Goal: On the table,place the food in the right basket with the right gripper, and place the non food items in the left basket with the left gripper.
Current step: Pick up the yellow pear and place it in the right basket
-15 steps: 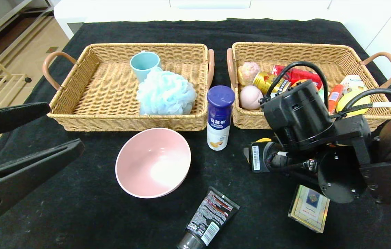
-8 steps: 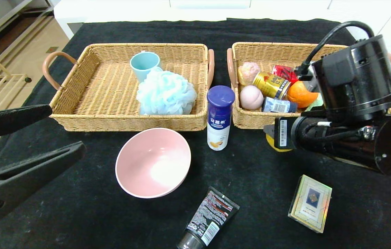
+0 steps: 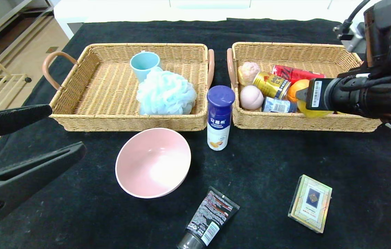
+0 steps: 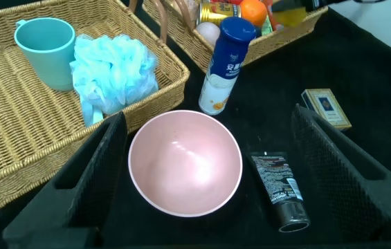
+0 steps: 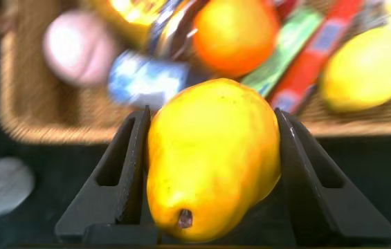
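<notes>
My right gripper is shut on the yellow pear and holds it above the front wall of the right basket; the pear shows under the arm in the head view. The orange lies in that basket. The white bottle with a blue cap stands on the table between the baskets. My left gripper is open and empty at the near left, to the left of the pink bowl. The black tube and the card box lie near the front edge.
The left basket holds a teal cup and a blue bath puff. The right basket also holds cans, a peach-coloured ball and packets. The black table ends close behind the baskets.
My right arm has risen from the table with the pear and moved back and right, to above the right basket's front wall. The left arm has not moved.
</notes>
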You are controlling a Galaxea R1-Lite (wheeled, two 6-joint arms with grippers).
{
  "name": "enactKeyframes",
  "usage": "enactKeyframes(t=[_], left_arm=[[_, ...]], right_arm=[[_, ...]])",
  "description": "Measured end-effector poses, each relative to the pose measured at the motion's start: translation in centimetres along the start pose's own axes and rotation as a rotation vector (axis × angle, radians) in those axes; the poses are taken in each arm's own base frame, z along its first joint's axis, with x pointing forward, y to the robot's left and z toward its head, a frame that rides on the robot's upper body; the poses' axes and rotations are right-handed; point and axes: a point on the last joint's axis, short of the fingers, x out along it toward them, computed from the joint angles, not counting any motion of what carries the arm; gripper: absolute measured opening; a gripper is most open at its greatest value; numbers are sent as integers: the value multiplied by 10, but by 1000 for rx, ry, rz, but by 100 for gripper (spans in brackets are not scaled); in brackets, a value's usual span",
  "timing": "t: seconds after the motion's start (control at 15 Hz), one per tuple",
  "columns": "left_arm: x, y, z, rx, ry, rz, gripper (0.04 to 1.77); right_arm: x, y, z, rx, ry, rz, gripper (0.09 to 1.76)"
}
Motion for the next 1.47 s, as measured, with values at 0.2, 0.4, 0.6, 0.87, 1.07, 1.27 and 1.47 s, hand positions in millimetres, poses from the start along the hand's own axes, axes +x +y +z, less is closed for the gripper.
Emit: enactKeyframes(t=[0.2,0.4,0.6,0.87,1.07,1.27,1.47], left_arm=[[0,0,0,0,2,-1,172],[0,0,0,0,1,-1,172],[0,0,-1,-1,2,0,172],[0,0,0,1,-2,0,172],[0,0,0,1,-2,0,172],[0,0,0,2,-5,1,172],[0,0,0,2,-6,1,172]], right_arm=[[17,-28,14,20,-13,-49,117],[36,-54,24,53,-20,-109,117],[50,-68,32,76,-34,-146,117],[70,-75,41,97,-55,-176,117],[80,-74,38,94,-42,-182,117],[84,-73,36,92,-34,-185,131],[85,-74,35,92,-31,-183,143]])
